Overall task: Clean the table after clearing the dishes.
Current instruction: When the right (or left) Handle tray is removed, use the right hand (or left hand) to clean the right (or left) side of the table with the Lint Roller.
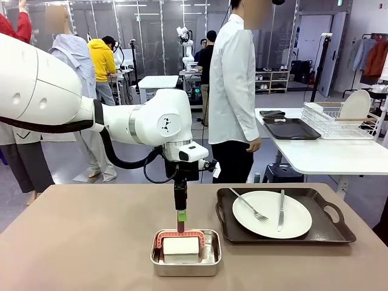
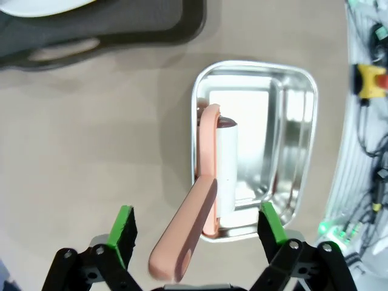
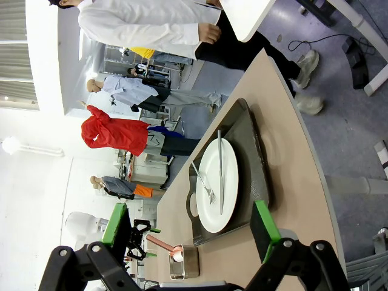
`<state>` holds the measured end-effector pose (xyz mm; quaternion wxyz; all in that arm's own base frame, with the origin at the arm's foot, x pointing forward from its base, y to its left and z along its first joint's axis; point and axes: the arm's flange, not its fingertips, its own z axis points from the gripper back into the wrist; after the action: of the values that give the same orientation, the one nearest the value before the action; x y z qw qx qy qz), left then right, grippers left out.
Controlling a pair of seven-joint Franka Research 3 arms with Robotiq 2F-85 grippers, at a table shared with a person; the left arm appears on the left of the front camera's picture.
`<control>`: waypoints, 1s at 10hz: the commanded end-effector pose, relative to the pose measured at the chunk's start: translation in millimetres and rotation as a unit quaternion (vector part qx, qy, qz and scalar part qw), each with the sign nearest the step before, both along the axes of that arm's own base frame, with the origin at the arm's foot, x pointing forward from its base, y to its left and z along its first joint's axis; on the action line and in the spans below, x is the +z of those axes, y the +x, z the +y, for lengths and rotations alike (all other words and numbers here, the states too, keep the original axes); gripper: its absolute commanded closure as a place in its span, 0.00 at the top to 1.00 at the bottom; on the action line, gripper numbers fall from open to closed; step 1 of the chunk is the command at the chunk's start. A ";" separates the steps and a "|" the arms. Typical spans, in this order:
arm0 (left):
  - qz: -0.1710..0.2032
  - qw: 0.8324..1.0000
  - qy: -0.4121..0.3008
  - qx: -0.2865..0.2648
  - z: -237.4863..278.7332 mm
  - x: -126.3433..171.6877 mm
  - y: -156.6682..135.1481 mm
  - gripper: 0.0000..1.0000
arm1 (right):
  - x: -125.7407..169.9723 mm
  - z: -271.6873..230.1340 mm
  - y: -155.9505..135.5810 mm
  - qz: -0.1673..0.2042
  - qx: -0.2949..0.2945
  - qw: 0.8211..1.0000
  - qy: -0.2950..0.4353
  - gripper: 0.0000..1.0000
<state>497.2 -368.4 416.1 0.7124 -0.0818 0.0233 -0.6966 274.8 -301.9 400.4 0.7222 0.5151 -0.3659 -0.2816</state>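
Note:
On the taupe table (image 1: 79, 242) a dark tray (image 1: 330, 227) carries the dishes: a white plate (image 1: 272, 214) with a fork (image 1: 248, 205) and a knife (image 1: 280, 210). To the tray's left a steel pan (image 1: 186, 262) holds a white roller (image 1: 180, 245) with a pink handle (image 2: 185, 242). My left gripper (image 1: 180, 221) points straight down just above it. In the left wrist view this gripper (image 2: 197, 225) is open, its green pads either side of the upright handle and apart from it. My right gripper (image 3: 189, 223) is open and holds nothing, well away from the plate (image 3: 218, 185).
A person in a white shirt (image 1: 233, 91) stands at the table's far edge. Behind, at the right, a white table (image 1: 327, 151) bears a dish rack (image 1: 339, 118) and another dark tray (image 1: 290, 128). Bare tabletop lies left of the pan.

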 end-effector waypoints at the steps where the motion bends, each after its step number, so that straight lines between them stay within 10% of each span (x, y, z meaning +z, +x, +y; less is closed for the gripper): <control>1: -0.002 0.997 0.003 0.074 27.5 36.9 25.3 1.00 | 3.2 0.4 -1.0 -0.005 -0.004 1.000 0.005 1.00; 5: -0.057 0.939 -0.121 0.318 199.5 108.0 20.6 1.00 | 3.2 0.4 -1.0 -0.005 -0.004 1.000 0.005 1.00; 10: -0.005 0.760 -0.306 0.574 431.5 96.0 -46.4 1.00 | 3.2 0.4 -1.0 -0.005 -0.004 1.000 0.005 1.00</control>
<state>467.3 55.9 522.0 0.9260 -0.2778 -0.1992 -0.1600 274.1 -302.4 400.5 0.7218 0.5149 -0.3664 -0.2821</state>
